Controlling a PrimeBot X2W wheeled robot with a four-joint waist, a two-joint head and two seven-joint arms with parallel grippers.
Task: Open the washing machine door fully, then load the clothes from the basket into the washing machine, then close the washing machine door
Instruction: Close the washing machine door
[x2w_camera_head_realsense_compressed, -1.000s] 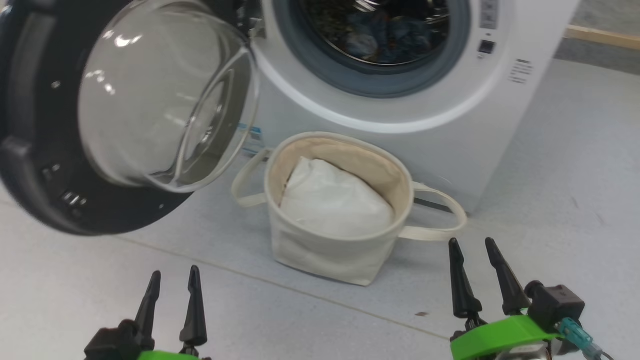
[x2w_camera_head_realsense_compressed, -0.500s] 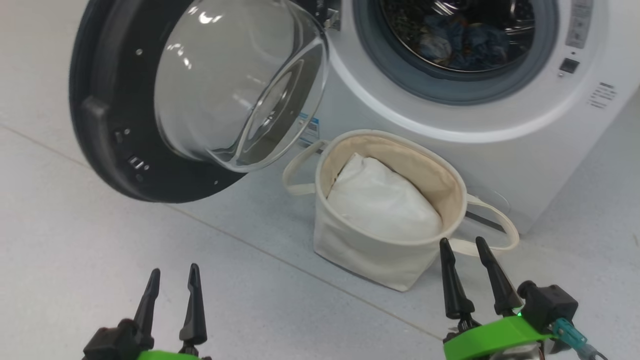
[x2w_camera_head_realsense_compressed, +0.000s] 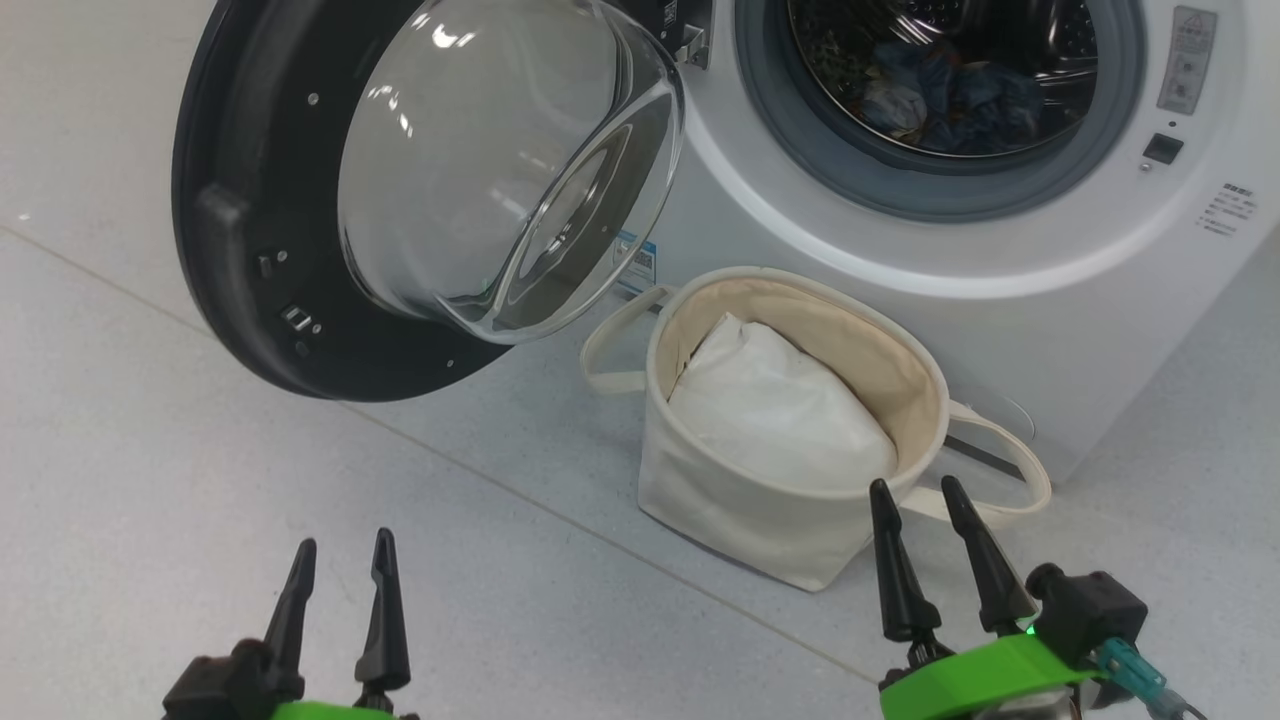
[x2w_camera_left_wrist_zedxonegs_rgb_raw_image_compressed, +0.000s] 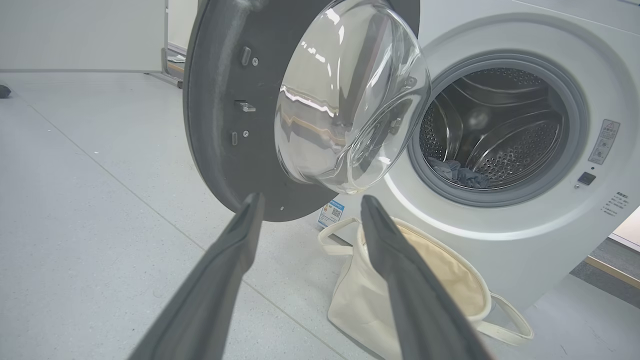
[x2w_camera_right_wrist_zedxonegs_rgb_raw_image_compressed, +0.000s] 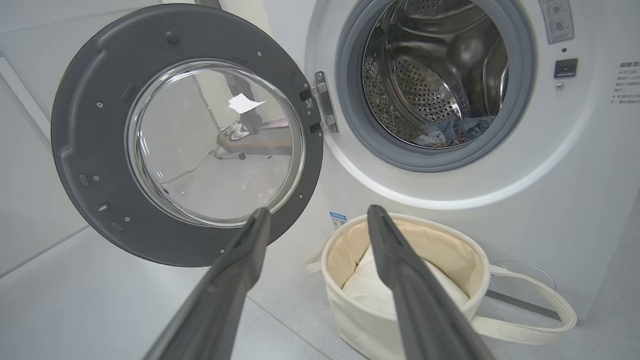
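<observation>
Door (x2w_camera_head_realsense_compressed: 250, 250) and hinge settle what comes next. The door stands swung out to the left of the washer (x2w_camera_head_realsense_compressed: 1100, 330). Its hinge (x2w_camera_right_wrist_zedxonegs_rgb_raw_image_compressed: 322, 102) is beside the drum mouth and its free latch edge is on the far side. In the head view it lies straight above the left tool, and up and to the left of the right one. Its black inner rim and bulging glass (x2w_camera_head_realsense_compressed: 500, 170) face the robot, so the outer face, the one to push on, is turned away.

The left tool (x2w_camera_head_realsense_compressed: 344, 540) hangs low over the floor (x2w_camera_head_realsense_compressed: 150, 480), released, with nothing between its fingers. The right tool (x2w_camera_head_realsense_compressed: 915, 483) is likewise released and empty, its tips pointing at the basket (x2w_camera_head_realsense_compressed: 740, 500). The left tool is nearer the door's free edge, while the right one has the basket between it and the washer.

The clothes (x2w_camera_head_realsense_compressed: 950, 95) lie as a bluish crumple at the bottom of the drum (x2w_camera_right_wrist_zedxonegs_rgb_raw_image_compressed: 430, 65); the print is too small to make out. The basket sits on the floor just before the washer's front, below the drum mouth, holding a plain white cloth (x2w_camera_head_realsense_compressed: 780, 410).

By that, loading looks done and only closing is left. I judge it calls for the left arm to reach past the free edge and sweep the door rightward about its hinge. The glass could brush the basket's left handle on the way.
</observation>
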